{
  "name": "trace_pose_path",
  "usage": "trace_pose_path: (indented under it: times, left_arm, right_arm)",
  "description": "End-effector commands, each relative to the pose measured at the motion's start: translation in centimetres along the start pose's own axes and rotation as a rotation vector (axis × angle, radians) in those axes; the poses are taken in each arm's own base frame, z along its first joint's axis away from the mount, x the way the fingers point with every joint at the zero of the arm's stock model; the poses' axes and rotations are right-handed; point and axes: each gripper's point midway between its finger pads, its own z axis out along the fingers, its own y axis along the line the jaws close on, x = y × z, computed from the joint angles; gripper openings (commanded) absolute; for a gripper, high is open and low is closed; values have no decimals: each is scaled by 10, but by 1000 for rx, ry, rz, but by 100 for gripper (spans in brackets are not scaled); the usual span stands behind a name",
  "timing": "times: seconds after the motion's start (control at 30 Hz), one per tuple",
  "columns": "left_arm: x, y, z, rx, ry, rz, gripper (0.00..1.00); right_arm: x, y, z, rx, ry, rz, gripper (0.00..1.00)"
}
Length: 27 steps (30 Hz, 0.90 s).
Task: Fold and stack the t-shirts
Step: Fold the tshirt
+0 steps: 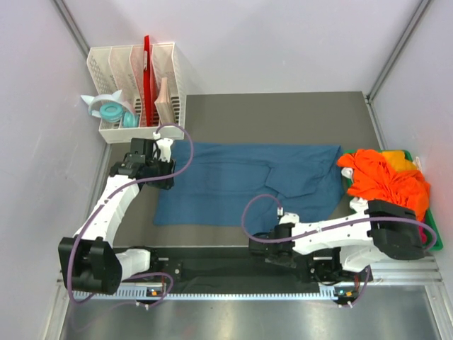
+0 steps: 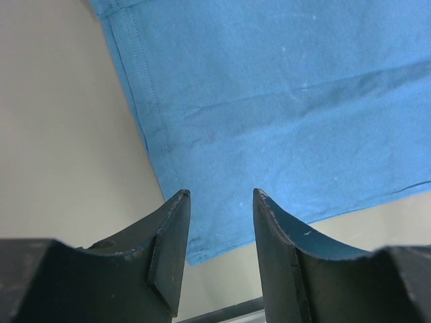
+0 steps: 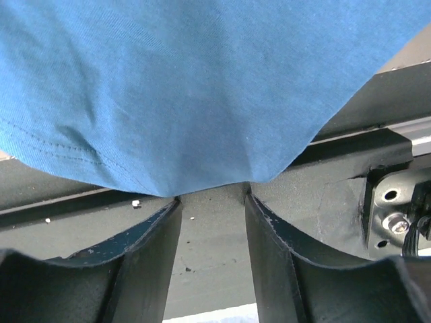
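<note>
W/ jaws parted, left gripper (image 2: 221,192) hovering & right gripper (image 3: 212,195) down at the table held nothing; teal t-shirt (image 1: 233,177) looked soft, limp: pinch hem corners.

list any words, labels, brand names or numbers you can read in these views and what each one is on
There is no readable text in any view.
The large plain teal-blue cotton t-shirt has no print or tag showing.
The heap of bright orange t-shirts has no lettering showing.
The white slotted plastic rack has no legible label. If its contents carry any marking, it is too small to tell.
</note>
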Motion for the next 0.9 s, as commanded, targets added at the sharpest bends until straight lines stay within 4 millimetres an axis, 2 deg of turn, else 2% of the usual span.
trace_pose_path:
  times: [0.0,0.17,0.27,0.4,0.5,0.63,0.73,0.87]
  left_arm:
    - [-4,2,4,-4,-18,-7,47]
    - [-4,3,4,-9,-19,-7,47]
    - [-4,3,5,-7,-16,-6,47]
    - [-4,2,4,-1,-18,-4,47]
    - [-6,0,3,6,-25,-1,47]
    - [-6,-1,3,11,-29,4,47]
    - [-6,-2,3,16,-28,4,47]
    - [-7,-3,2,23,-34,6,48]
  right_arm:
    - [-46,0,69,28,-229,123,47]
    - [-51,11,75,-12,-220,181,47]
    - [-50,8,82,7,-197,198,48]
    - [-54,9,81,25,-211,187,47]
    - [-66,14,70,2,-259,194,47]
    - [-84,31,48,-75,-327,166,48]
    - [-87,37,36,-94,-339,113,49]
    - [-79,43,17,-126,-361,45,50]
